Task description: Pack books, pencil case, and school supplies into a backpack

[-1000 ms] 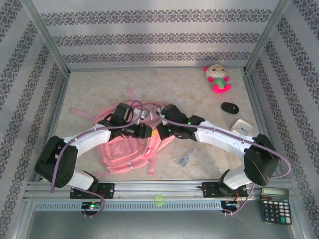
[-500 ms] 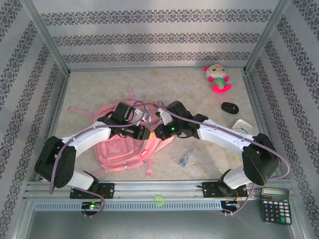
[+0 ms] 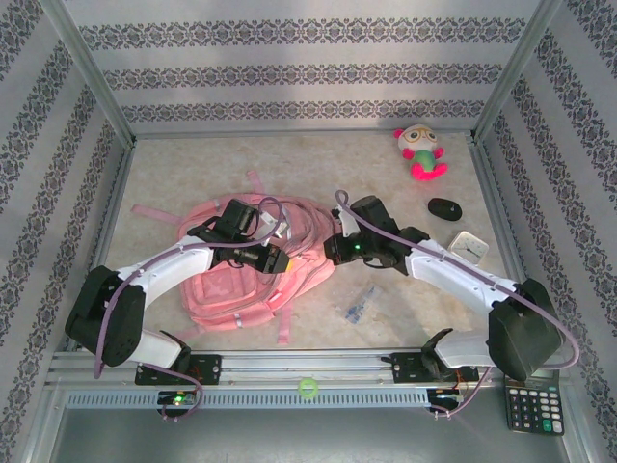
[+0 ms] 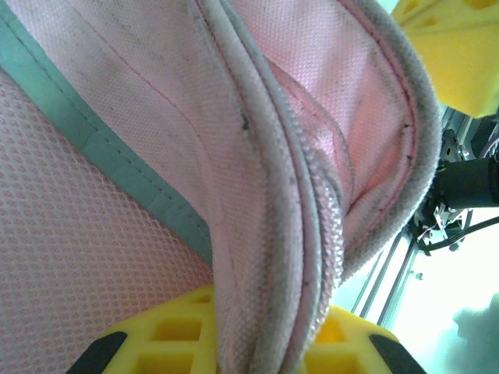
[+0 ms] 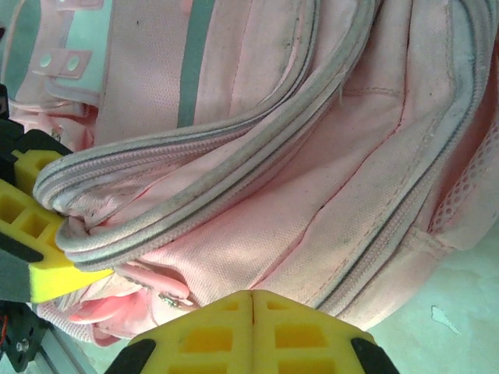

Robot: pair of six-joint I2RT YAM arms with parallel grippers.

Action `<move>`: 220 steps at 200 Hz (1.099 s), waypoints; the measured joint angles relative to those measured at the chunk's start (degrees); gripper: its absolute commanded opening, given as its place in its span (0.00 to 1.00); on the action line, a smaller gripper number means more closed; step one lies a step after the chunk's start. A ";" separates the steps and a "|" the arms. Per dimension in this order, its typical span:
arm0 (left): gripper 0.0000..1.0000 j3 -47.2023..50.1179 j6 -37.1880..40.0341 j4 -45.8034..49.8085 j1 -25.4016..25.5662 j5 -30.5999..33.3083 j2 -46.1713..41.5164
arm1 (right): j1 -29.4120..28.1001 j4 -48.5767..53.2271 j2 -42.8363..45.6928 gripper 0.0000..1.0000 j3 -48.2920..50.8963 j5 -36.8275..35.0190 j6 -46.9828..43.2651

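The backpack (image 3: 227, 289) lies flat on the tabletop (image 3: 289, 164), left of centre, with its pink straps trailing toward the far side. The left tool (image 3: 278, 260) sits over the pack's upper right part. The right tool (image 5: 251, 315) is at the pack's right edge, so the two tools face each other across that corner of the bag. The clear packet of school supplies (image 3: 359, 305) lies on the tabletop just beyond the backpack's lower right corner, nearer the arm bases than the right tool and apart from both tools.

There is one backpack and one clear packet. On the far right of the tabletop there is one plush toy (image 3: 421, 149), one black oval object (image 3: 444, 208) and one small white square item (image 3: 469, 246). One calculator (image 3: 532, 397) rests by the right arm's base, and one small green ball (image 3: 308, 388) sits on the front rail. There are two tools.

The left tool is clenched on the backpack. In its wrist view a thick fold of the grey-piped, zipped rim runs between its yellow pads (image 4: 179, 343). The right tool is closed with nothing between its pads, which meet along a seam. They sit close to the pack's pink side, but I cannot tell whether they touch the cloth.
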State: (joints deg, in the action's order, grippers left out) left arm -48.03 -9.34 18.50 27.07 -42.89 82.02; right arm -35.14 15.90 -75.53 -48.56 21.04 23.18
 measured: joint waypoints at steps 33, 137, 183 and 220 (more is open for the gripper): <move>0.00 0.00 -0.07 -0.02 -0.02 -0.39 0.00 | -6.51 -1.66 2.25 0.41 1.55 -0.61 -10.29; 0.00 0.15 -0.57 -0.15 -0.02 -0.52 -0.44 | -14.14 -18.78 7.96 0.42 12.85 -13.11 -52.11; 0.00 0.28 -1.18 -0.44 -0.02 -0.57 -0.55 | -14.14 -25.07 2.60 0.38 12.83 -15.65 -55.34; 0.00 0.42 -1.62 -0.81 -0.02 -0.55 -0.55 | -14.16 -27.93 -0.33 0.34 12.81 -16.72 -55.95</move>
State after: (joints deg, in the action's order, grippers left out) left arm -47.62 -10.96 17.69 27.05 -43.44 81.47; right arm -49.30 -12.03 -75.85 -35.75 4.32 -32.77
